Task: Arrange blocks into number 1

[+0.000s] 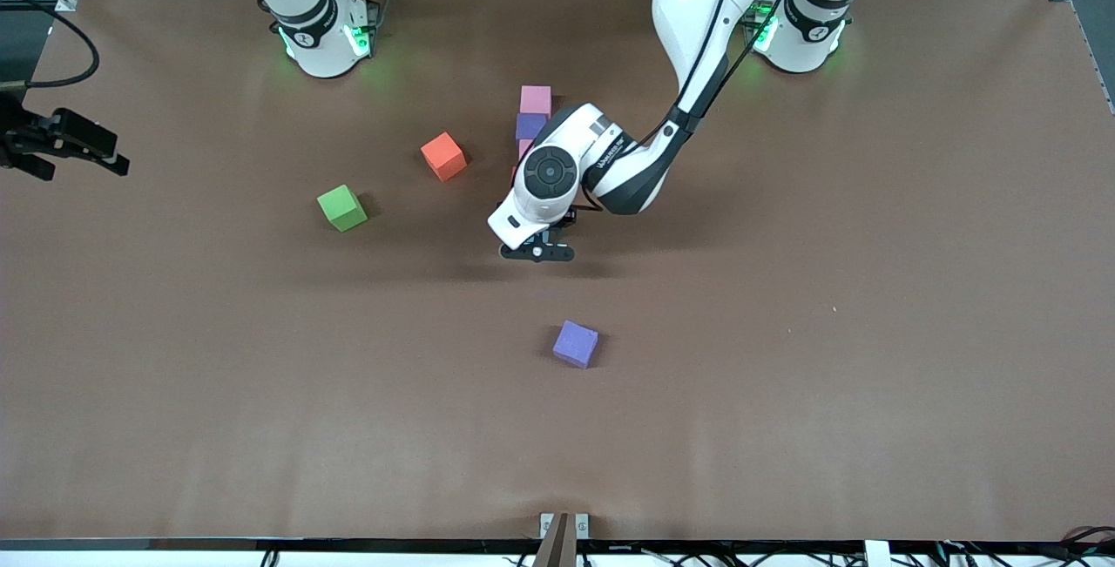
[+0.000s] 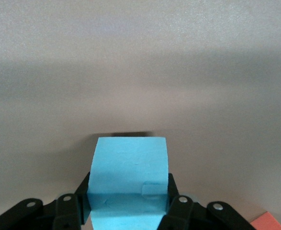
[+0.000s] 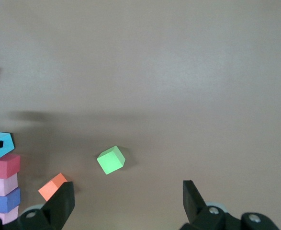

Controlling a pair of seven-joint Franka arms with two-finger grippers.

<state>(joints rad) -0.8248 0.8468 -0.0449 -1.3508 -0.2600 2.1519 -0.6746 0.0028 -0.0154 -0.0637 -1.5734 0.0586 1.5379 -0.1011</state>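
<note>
Row of blocks [image 1: 533, 118] partly under left arm [image 1: 610, 166]

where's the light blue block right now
The light blue block is clamped in the left gripper, at the front-camera end of the block column, just past the red block.

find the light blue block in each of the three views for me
Front view: not visible; the left arm's wrist covers it, above the left pincer.
Left wrist view: the light blue block sits low in the middle, clamped in the left pincer.
Right wrist view: at one edge, ending the block row beside the red block.
Shared landmark: the orange block.
</note>
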